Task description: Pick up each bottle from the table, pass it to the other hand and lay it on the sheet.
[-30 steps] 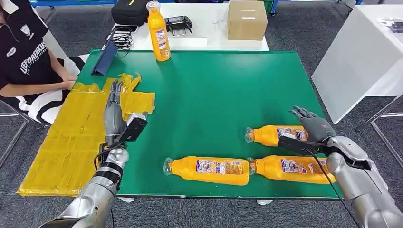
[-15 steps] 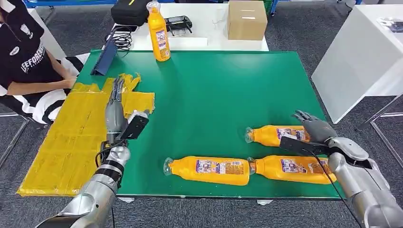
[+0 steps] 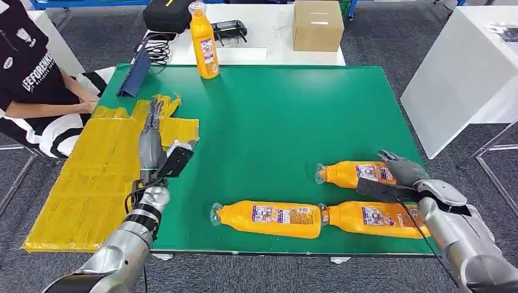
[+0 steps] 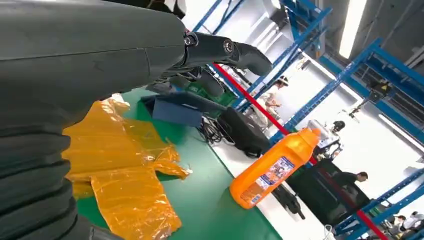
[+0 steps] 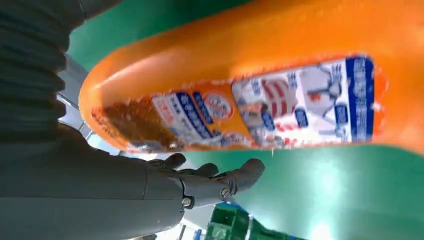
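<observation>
Three orange plastic bottles with printed labels lie on their sides in the lower right of the head view, on the green table mat (image 3: 275, 128): one bottle (image 3: 269, 219) near the mat's front edge at centre, a second (image 3: 369, 218) just right of it with its neck at the first one's base, and a third (image 3: 354, 173) behind the second. The right hand (image 3: 400, 169) sits at the base end of that third bottle with fingers apart and nothing in them; in the right wrist view the labelled bottle (image 5: 260, 95) lies close by the spread fingers (image 5: 240, 177) with a gap between. The left hand (image 3: 150, 137) hovers flat, fingers straight and holding nothing, over the inner edge of the crinkled yellow plastic sheet (image 3: 98, 177) at the left of the frame. A fourth orange bottle (image 3: 204, 39) stands upright at the mat's far edge. The wide middle of the mat lies open between the hands. A seated person (image 3: 30, 79) leans at the upper left, beside the sheet.
</observation>
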{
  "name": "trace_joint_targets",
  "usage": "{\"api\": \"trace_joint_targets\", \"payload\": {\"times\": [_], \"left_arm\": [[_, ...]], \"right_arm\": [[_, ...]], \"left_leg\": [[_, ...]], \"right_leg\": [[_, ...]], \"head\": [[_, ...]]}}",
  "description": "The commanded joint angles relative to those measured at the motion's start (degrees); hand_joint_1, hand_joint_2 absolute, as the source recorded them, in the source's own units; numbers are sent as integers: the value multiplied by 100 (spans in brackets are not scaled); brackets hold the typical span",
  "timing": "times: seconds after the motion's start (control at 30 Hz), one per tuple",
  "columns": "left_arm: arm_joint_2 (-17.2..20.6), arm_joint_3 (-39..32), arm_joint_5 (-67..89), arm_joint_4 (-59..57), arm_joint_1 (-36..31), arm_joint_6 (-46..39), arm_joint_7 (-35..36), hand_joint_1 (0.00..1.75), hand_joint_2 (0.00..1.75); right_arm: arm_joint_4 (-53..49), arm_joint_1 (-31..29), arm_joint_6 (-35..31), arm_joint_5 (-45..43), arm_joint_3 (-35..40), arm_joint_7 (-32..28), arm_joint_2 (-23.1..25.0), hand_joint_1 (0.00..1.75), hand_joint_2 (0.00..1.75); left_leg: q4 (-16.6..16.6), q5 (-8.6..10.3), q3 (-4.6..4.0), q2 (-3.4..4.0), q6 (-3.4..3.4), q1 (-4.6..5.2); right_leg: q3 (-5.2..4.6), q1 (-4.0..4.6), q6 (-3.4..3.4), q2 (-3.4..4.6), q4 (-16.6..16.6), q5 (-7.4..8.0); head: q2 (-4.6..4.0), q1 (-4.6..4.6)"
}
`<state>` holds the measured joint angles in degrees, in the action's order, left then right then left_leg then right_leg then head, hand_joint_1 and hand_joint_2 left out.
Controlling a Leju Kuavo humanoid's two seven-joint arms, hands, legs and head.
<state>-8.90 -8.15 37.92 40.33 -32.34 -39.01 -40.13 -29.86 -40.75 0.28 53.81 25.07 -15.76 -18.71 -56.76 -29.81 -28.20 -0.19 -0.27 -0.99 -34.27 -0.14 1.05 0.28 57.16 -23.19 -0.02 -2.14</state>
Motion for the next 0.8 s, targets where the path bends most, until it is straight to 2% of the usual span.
{"api": "trace_joint_targets", "payload": {"times": [0.03, 0.07, 0.1, 0.17, 0.2, 0.27, 0.4, 0.43, 0.53, 0.67, 0.73, 0.8], "left_arm": [[65, 132, -15, -428, -239, -17, 13, 0, 175], [62, 130, -20, -432, -227, -22, 13, 0, 175], [62, 130, -22, -434, -227, -22, 13, 0, 175], [71, 148, -49, -433, -233, -28, 13, 0, 175], [75, 157, -56, -438, -236, -31, 13, 0, 175], [81, 161, -56, -448, -243, -29, 13, 0, 175], [81, 161, -56, -448, -243, -29, 13, 0, 175], [81, 160, -61, -456, -245, -34, 13, 0, 175], [87, 146, -72, -443, -222, -45, 13, 0, 175], [87, 27, -22, -291, -108, -20, 13, 0, 175], [80, 1, -6, -245, -82, -15, 13, 0, 175], [40, -123, 123, -102, 4, 2, 45, 0, 175]], "right_arm": [[561, -276, -48, 36, 208, 21, 242, 5, 175], [559, -258, -62, 38, 211, 19, 255, 12, 175], [559, -245, -68, 43, 216, 19, 260, 31, 175], [570, -223, -97, 63, 220, 16, 273, 129, 175], [576, -222, -98, 66, 216, 11, 278, 140, 175], [576, -221, -101, 76, 224, 7, 287, 147, 175], [576, -221, -101, 76, 224, 7, 287, 147, 175], [574, -222, -110, 89, 230, 6, 294, 159, 175], [527, -190, -358, 125, 153, 31, 395, 175, 175], [226, -103, -1135, 252, -204, 404, 887, 175, 175], [114, -71, -1280, 294, -258, 553, 983, 175, 175], [-239, 88, -1881, 741, -452, 917, 1265, 175, 175]], "left_leg": [[6, -3, 11, 8, 4, 1], [11, -3, 16, 9, 5, -1], [8, -3, 13, 9, 4, 1], [9, -2, 15, 6, 4, -1], [15, 0, 21, 7, 6, -1], [11, -1, 16, 5, 5, 0], [8, -3, 16, 4, 4, -1], [10, -3, 18, 5, 6, -1], [9, -2, 16, 8, 4, 0], [14, -2, 22, 20, 3, -2], [15, -3, 24, 35, 2, -1], [16, -3, 22, 36, 2, -1]], "right_leg": [[7, 0, 0, 5, -4, 0], [11, 2, -1, 5, -10, 2], [8, 0, -1, 6, -6, 1], [11, 2, 0, 2, -9, 2], [16, 2, 0, 2, -15, 3], [13, 2, 0, 1, -11, 2], [12, 2, 0, 1, -7, 0], [14, 2, 1, 1, -10, 0], [11, 1, 0, 4, -8, 1], [12, 3, -2, 15, -11, 4], [8, 2, -3, 28, -10, 6], [6, 2, -4, 27, -8, 4]], "head": [[0, 2], [0, 0], [0, 0], [0, 2], [0, 0], [0, 0], [0, 2], [0, 2], [0, 2], [0, 0], [0, 2], [0, 2]]}}
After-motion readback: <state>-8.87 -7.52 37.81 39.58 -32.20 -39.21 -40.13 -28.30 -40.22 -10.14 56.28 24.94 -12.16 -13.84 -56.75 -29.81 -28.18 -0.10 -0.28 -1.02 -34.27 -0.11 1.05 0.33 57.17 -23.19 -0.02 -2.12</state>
